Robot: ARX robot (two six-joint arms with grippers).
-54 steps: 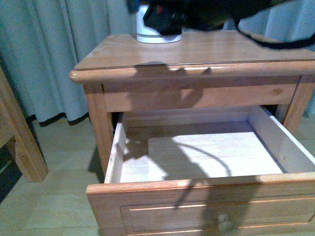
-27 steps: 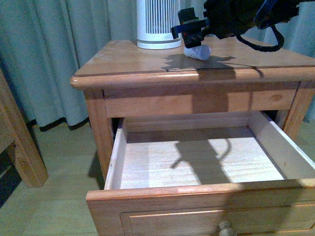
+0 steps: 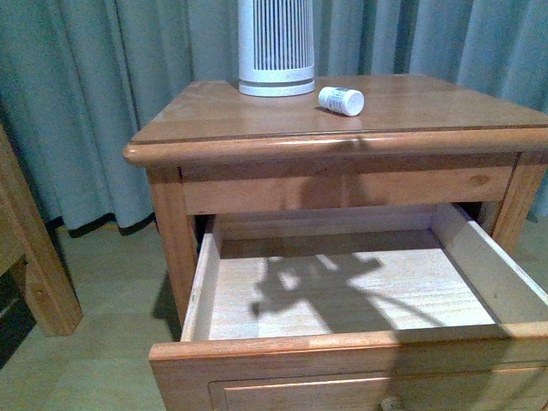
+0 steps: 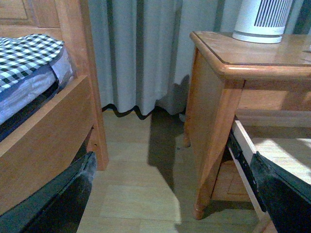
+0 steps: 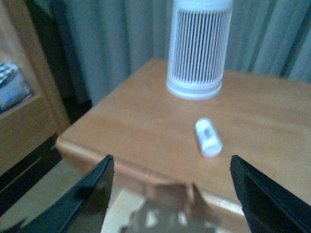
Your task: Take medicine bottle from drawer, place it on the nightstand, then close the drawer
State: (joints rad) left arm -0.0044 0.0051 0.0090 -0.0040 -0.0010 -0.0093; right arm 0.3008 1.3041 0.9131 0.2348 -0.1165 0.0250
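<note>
Right gripper (image 5: 170,158) pulls back, gone from front view; spread wide, empty. Bottle (image 5: 208,137) lies on side on nightstand (image 3: 214,120), just ahead of it. Light, round, may roll. Drawer (image 3: 342,345) open below; stiff wood, push on front. Left gripper (image 4: 172,155) wide too.

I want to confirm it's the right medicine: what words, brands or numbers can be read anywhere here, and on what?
Nothing can be quoted.
Medicine bottle: faint marks on its label, too small and blurred to read in any view.
White ribbed appliance: no text visible.
Nightstand and drawer: no text or signs.
</note>
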